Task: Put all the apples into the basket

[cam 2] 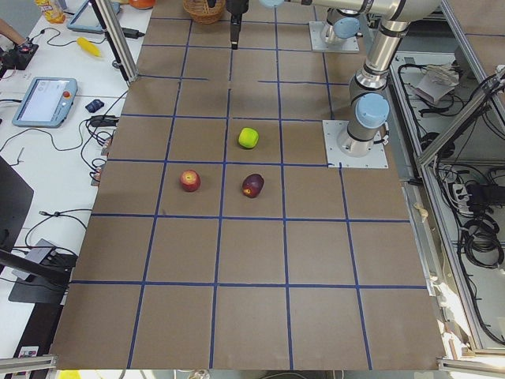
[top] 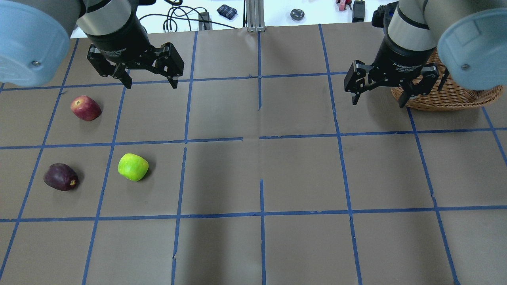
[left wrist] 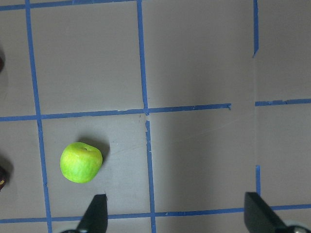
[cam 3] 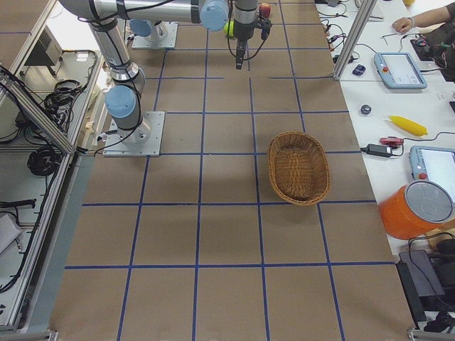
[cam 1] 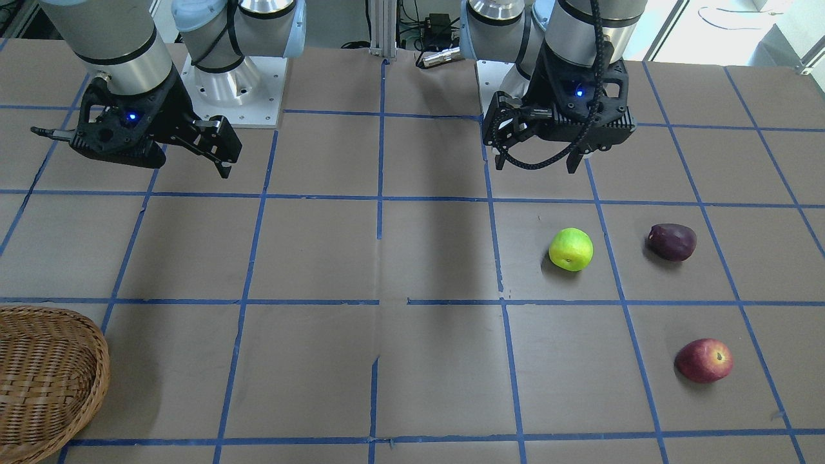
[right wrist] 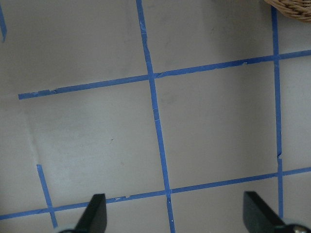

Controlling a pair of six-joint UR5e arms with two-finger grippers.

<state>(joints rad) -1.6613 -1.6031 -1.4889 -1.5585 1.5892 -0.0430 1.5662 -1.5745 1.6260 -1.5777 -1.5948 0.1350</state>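
Three apples lie on the table on my left side: a yellow-green apple (top: 133,167) (cam 1: 571,249) (left wrist: 81,162), a dark maroon apple (top: 60,177) (cam 1: 671,241) and a red apple (top: 85,107) (cam 1: 704,360). My left gripper (top: 151,84) (cam 1: 535,166) hangs open and empty above the table, apart from all three. The wicker basket (top: 447,97) (cam 1: 97,361) (cam 3: 272,160) stands empty on my right side. My right gripper (top: 378,103) (cam 1: 132,154) hangs open and empty beside the basket, above the table.
The brown table top (top: 261,166) carries a grid of blue tape. The two arm bases (cam 1: 232,84) stand at the robot's edge. Cables and small gear (top: 225,11) lie beyond the far edge. A basket rim (right wrist: 291,9) shows in the right wrist view.
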